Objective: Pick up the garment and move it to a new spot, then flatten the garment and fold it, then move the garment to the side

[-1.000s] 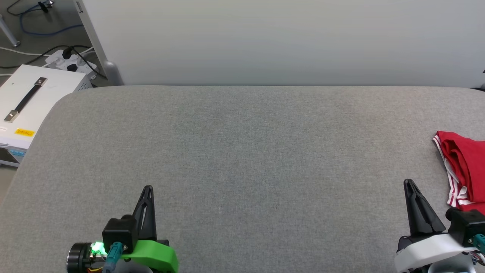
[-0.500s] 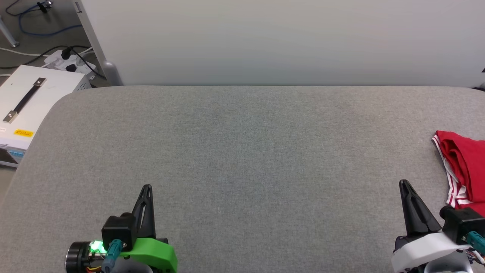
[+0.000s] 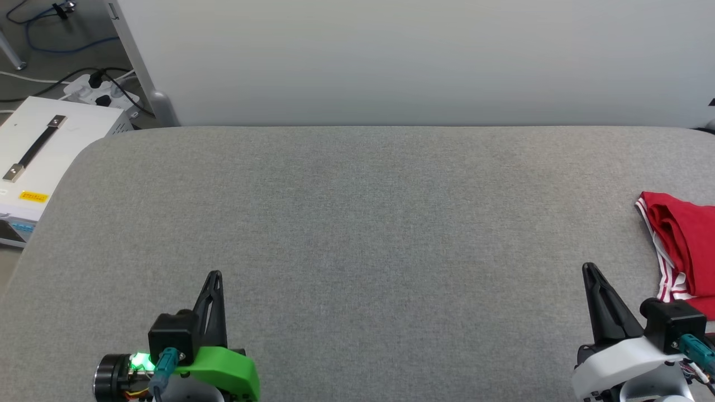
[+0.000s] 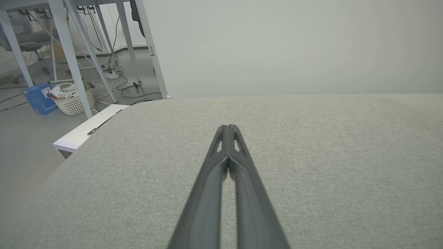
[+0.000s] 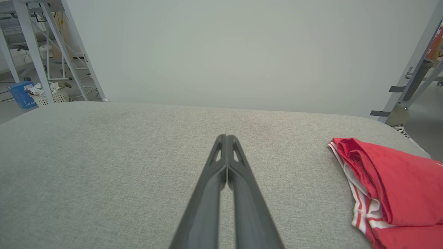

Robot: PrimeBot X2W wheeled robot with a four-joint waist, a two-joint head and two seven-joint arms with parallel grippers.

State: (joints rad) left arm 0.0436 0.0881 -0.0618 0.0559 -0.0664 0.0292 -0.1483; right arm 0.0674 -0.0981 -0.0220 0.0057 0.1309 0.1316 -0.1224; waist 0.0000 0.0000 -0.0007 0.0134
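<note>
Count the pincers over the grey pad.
2. The left pincer is at the head view's lower left; the right pincer at its lower right, near the garment.

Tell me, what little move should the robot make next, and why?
Probably keep both grippers shut and settle at rest, away from the red jersey: both grippers are shut and empty, and the jersey lies folded at the grey table's right edge, far from the left gripper.

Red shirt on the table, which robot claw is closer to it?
The right gripper, the white-mounted one. The shirt lies just beside it, while the green-mounted left gripper sits far across the table.
</note>
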